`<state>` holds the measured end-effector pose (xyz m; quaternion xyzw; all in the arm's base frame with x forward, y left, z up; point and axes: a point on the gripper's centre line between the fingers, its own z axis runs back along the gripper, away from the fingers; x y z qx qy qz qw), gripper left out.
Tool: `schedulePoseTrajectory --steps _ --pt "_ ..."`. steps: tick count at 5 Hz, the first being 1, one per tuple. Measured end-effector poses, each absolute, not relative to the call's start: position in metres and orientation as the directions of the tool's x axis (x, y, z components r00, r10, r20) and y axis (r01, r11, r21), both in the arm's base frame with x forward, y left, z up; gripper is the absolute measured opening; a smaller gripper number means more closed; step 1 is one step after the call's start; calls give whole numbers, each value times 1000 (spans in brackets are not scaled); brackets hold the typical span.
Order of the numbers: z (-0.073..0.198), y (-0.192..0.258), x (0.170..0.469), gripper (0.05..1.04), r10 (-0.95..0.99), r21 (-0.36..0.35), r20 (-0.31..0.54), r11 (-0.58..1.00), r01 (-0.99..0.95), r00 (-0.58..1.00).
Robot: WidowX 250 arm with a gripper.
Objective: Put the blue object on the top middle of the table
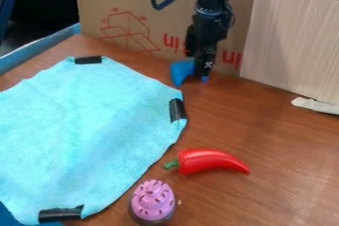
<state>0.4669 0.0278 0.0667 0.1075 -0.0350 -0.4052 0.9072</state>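
Observation:
The black gripper (201,65) hangs down at the top middle of the table, in front of the cardboard. Right at its lower end is the blue object (180,72), low at the table surface. Most of the blue shows to the left of the gripper, and a small blue bit shows at its lower right. The gripper covers the part between. Whether the object is held cannot be made out.
A light blue cloth (86,126) with black tape pieces covers the table's left side. A red chili pepper (210,161) and a purple-topped cupcake toy (153,201) lie nearer the front. Cardboard (142,27) and a wood-grain panel (295,41) stand along the back, with torn scrap (316,105) at right.

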Motion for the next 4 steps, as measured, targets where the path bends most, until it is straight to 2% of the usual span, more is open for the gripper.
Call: schedulePoseTrajectory --steps 1,2,4 --pt "93 39 457 1001 -717 203 48 688 696 695" --pt "117 72 435 1001 -630 163 102 774 612 770" --pt "151 104 366 1001 -477 207 133 871 446 869"
